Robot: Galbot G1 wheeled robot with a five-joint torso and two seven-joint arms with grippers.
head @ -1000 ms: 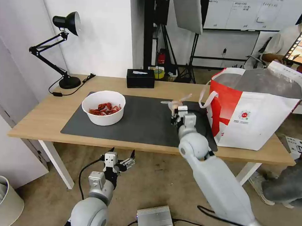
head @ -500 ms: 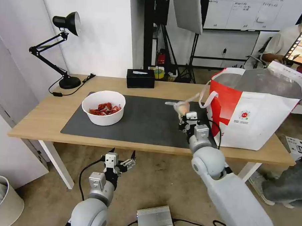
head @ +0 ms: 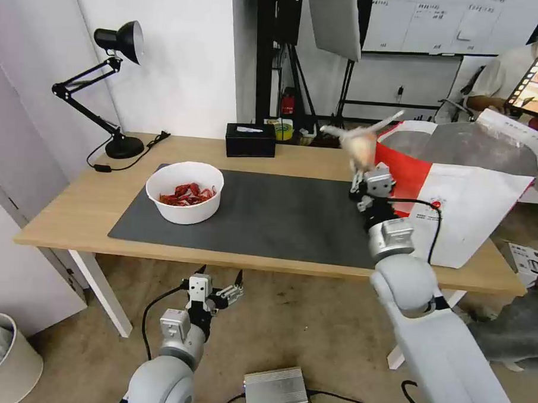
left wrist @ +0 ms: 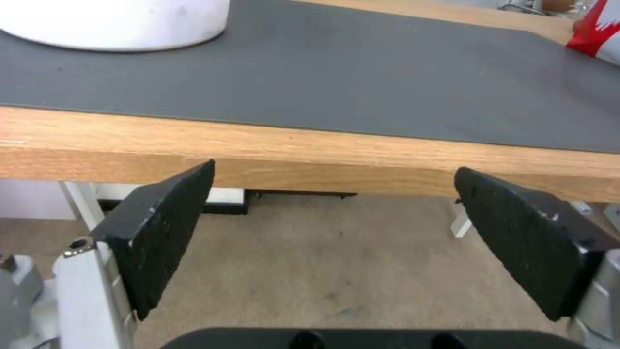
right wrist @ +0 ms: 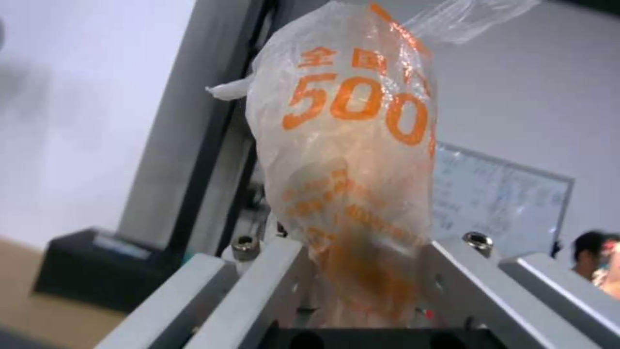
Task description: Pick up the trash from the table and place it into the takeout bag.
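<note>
My right gripper (head: 365, 170) is raised above the table's right part, shut on a small knotted clear bag (head: 359, 142) with orange print (right wrist: 352, 155). It hangs just left of the takeout bag (head: 465, 192), a big white-and-red tote with foil lining that stands on the table's right end. A white bowl of red crayfish shells (head: 185, 192) sits on the left of the dark grey mat (head: 262, 216). Below the table's front edge (left wrist: 310, 155) my left gripper (head: 213, 289) stays open, holding nothing.
A black desk lamp (head: 108, 81) stands at the table's back left and a black tissue box (head: 250, 140) at the back middle. A white bin (head: 6, 356) is on the floor at the left, a silver box (head: 274, 389) by my base.
My right gripper has carried the knotted bag up and to the right, from over the mat to beside the takeout bag's upper edge. The left arm has not moved.
</note>
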